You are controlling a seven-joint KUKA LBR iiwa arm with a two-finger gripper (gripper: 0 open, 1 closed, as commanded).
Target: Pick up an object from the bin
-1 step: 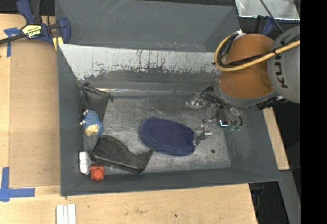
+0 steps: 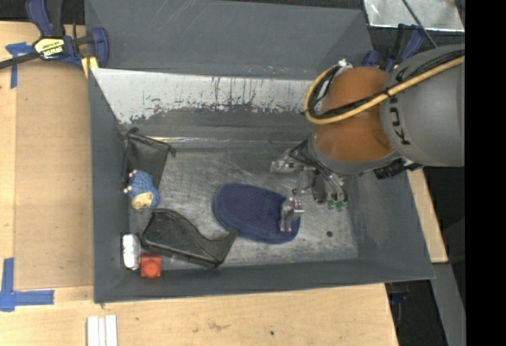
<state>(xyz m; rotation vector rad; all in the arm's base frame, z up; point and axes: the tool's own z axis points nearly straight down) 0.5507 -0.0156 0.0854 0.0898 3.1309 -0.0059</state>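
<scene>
I saw the claw point(image 2: 291, 212) at the right edge of the dark blue oval thing point(image 2: 247, 212) (fabric, perhaps) in the middle of the bin point(image 2: 237, 44); clenched or released, I couldn't tell.

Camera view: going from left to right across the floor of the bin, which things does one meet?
small white thing in the near left corner → black flat thing → dark blue cloth piece → gripper, by the cloth's right edge.
</scene>
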